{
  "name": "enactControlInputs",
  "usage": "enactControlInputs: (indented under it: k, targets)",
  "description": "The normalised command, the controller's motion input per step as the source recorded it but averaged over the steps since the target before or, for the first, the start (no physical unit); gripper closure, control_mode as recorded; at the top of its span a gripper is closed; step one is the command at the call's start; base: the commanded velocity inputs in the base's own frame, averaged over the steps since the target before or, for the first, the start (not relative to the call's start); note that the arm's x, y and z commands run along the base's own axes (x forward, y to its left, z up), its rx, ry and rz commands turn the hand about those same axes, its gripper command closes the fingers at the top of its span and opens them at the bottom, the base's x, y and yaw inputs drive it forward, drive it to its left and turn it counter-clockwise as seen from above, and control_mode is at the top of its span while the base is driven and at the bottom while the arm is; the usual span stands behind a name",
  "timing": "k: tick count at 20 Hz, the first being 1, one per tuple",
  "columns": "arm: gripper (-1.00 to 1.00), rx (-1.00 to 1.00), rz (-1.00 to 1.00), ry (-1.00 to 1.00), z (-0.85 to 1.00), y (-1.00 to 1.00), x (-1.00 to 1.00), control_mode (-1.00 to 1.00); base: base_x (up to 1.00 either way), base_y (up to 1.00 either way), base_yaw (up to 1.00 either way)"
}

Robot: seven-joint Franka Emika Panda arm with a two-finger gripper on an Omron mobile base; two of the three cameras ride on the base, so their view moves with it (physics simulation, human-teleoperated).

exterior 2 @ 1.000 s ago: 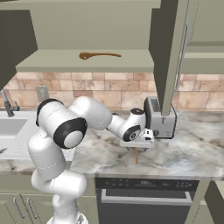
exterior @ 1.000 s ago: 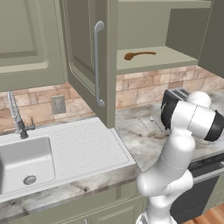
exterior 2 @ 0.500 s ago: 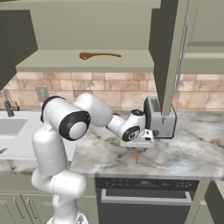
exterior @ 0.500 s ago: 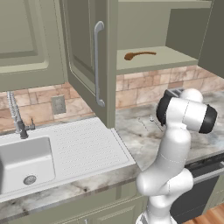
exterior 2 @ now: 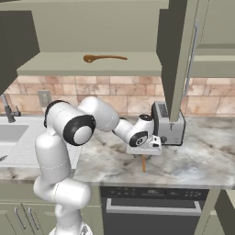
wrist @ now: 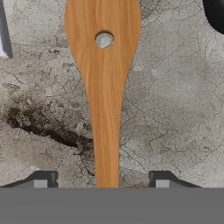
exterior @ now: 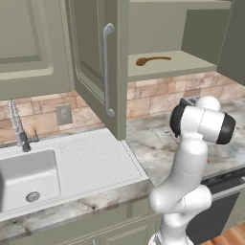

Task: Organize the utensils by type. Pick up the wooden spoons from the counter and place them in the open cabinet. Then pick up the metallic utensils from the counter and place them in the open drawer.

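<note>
The pincer (wrist: pixel 101 178) stood low over the grey-beige marbled stone bench (wrist: pixel 175 118), its jaws apart on either side of the handle of an orange-brown wooden spoon (wrist: pixel 104 78) lying flat there; whether they touched it I could not tell. A second wooden spoon (exterior 2: pixel 104 58) lay on the olive-green open cabinet's shelf (exterior 2: pixel 69 66).

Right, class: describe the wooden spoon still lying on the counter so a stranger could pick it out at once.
Find the silver toaster on the marbled counter, under the open cabinet door. Just in front of it, beneath the gripper, lies the wooden spoon. Unlike the other wooden spoon on the cabinet shelf, it lies on the stone and has a small round hole in its blade.
</note>
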Motion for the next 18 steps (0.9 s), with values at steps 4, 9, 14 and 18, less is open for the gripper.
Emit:
enactControlInputs:
  k: [4,9,14,18]
  targets:
    - [1.0,0.0,0.01,0.0,-0.13,-0.03,-0.14,-1.0,0.0,0.0,0.0]
    - [1.0,0.0,0.03,0.0,-0.07,-0.06,-0.18,-1.0,0.0,0.0,0.0]
    - [1.0,0.0,0.05,-0.02,0.05,-0.24,-0.32,-1.0,0.0,0.0,0.0]
    - [1.0,0.01,0.1,-0.03,0.35,-0.07,-0.36,-1.0,0.0,0.0,0.0]
